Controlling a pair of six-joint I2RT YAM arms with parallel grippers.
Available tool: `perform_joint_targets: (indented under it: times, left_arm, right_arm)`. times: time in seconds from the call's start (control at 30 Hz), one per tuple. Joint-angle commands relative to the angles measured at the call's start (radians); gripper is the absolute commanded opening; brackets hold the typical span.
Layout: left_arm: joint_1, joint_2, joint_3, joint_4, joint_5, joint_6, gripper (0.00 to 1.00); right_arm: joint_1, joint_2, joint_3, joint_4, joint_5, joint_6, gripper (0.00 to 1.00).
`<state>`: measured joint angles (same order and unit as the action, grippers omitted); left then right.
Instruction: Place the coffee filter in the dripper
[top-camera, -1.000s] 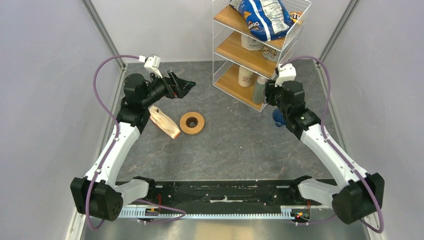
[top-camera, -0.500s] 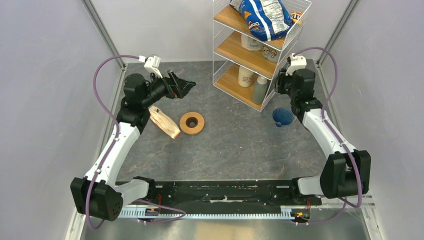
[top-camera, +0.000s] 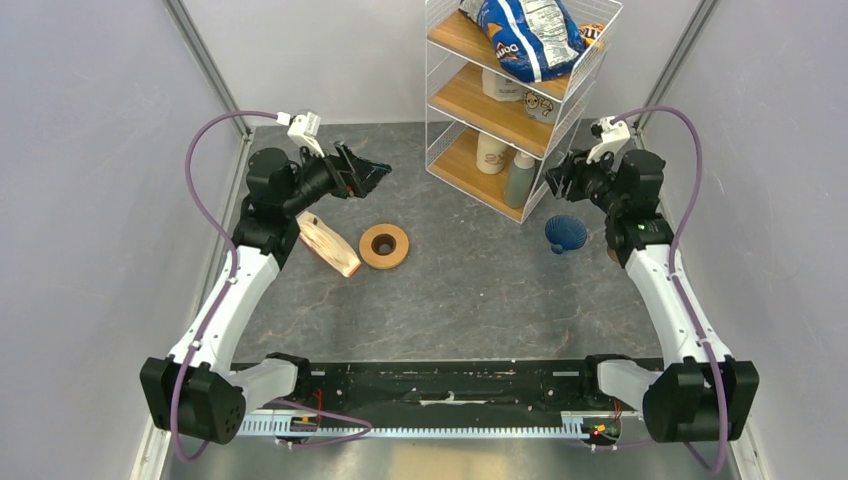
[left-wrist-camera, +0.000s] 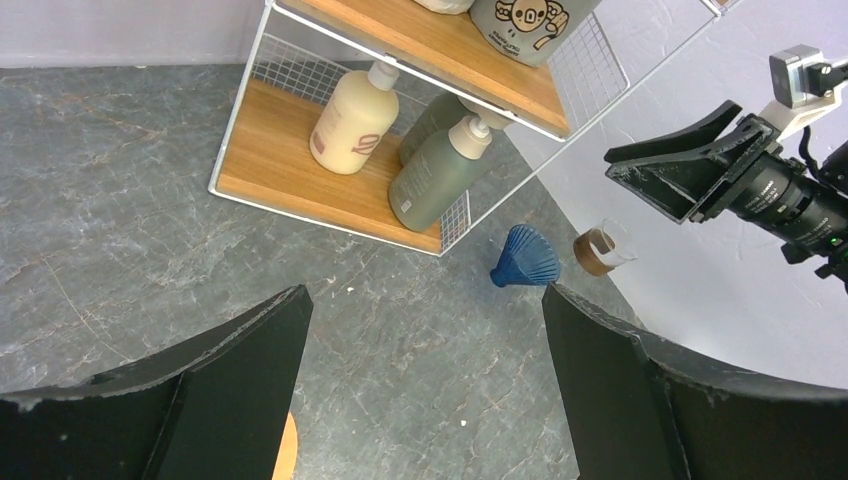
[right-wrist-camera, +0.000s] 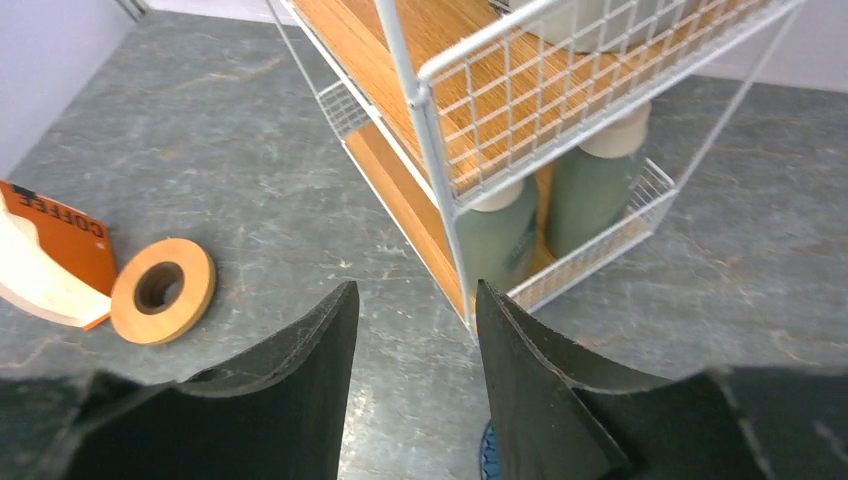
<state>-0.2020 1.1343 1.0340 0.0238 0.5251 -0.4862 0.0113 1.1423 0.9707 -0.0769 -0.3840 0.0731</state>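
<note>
1. Dripper (top-camera: 566, 233) lies tipped on the grey table (top-camera: 470, 290), just beside the near right corner of the wire rack (top-camera: 465, 100). Its long axis runs slantwise, with the ribbed wide mouth toward the far right and the narrow tip toward the near left.
2. My left wrist view shows it side-on as a blue fan, with a small cup (left-wrist-camera: 603, 250) banded in brown just beyond it. From above, my right arm covers nearly all of that cup. My right wrist view catches only a blue sliver at its bottom edge.
3. My right gripper (top-camera: 556, 178) hovers above and behind the dripper, clear of it, fingers parted on nothing and aimed left at the rack.
4. My left gripper (top-camera: 368, 172) hangs raised well across the table, fingers spread wide and empty, pointing right.
5. Below my left arm, the paper stack (top-camera: 330, 243) and the orange-brown ring (top-camera: 384, 245) lie side by side.
</note>
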Motion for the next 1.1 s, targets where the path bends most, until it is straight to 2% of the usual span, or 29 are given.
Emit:
perform_joint_targets:
  times: [0.0, 0.43, 0.87, 0.97, 1.07]
  left_arm:
    - [0.007, -0.021, 0.0, 0.013, 0.002, -0.007, 0.94]
    - [0.007, -0.016, 0.012, 0.008, -0.009, -0.005, 0.94]
    - [0.007, 0.024, 0.024, 0.015, -0.008, -0.004, 0.93]
    - [0.006, 0.034, 0.024, 0.019, 0.003, 0.0, 0.93]
    - [0.008, 0.039, 0.023, 0.021, 0.016, 0.01, 0.93]
  right_arm:
    - [0.001, 0.089, 0.018, 0.067, -0.082, 0.058, 0.54]
    - [-0.005, 0.33, 0.215, 0.16, -0.026, 0.011, 0.5]
    - [-0.151, 0.595, 0.487, 0.16, -0.086, -0.048, 0.48]
    - [-0.182, 0.614, 0.534, 0.128, -0.135, -0.064, 0.5]
    - [-0.207, 0.57, 0.542, 0.013, -0.217, -0.154, 0.57]
